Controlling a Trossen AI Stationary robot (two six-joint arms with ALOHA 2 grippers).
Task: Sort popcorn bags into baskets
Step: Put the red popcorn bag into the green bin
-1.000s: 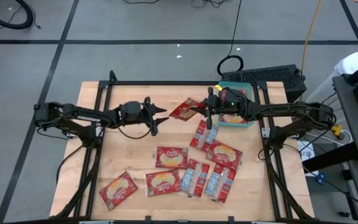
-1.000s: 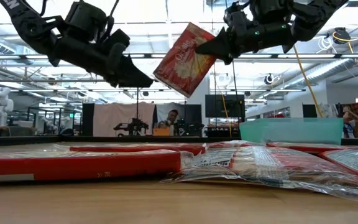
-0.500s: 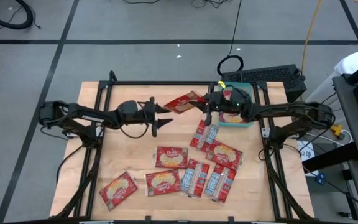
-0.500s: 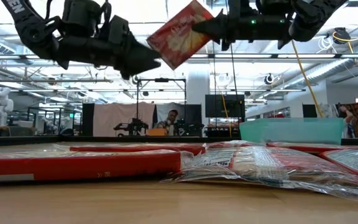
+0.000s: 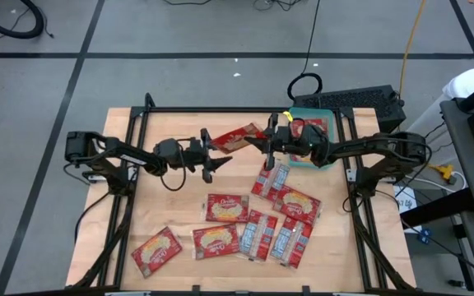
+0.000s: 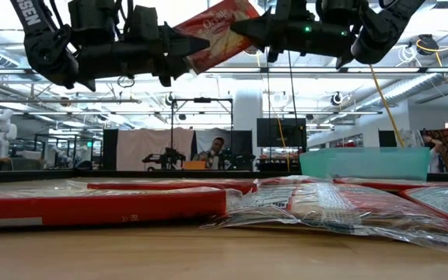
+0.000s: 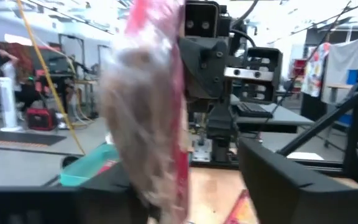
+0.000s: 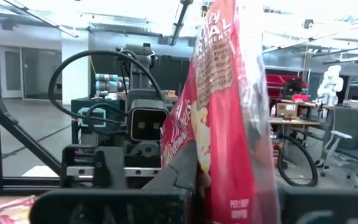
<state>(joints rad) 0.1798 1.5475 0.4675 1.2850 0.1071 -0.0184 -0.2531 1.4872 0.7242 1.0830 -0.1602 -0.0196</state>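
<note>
The right gripper (image 5: 263,141) pinches one popcorn bag (image 5: 235,137) aloft above the bench, short of the teal basket (image 5: 326,161). The left gripper (image 5: 210,146) straddles the bag's other end, jaws wide. For a clean handover, the left should clamp firmly before the right lets go.

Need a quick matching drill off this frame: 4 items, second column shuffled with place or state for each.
Items:
1. lifted popcorn bag
2. teal basket
3. right gripper
4. left gripper

States:
A. jaws open at the lifted bag's free end
B. on the table at the far right corner
C. in the air between both arms
D. shut on the bag

Pairs: 1-C, 2-B, 3-D, 4-A
</note>
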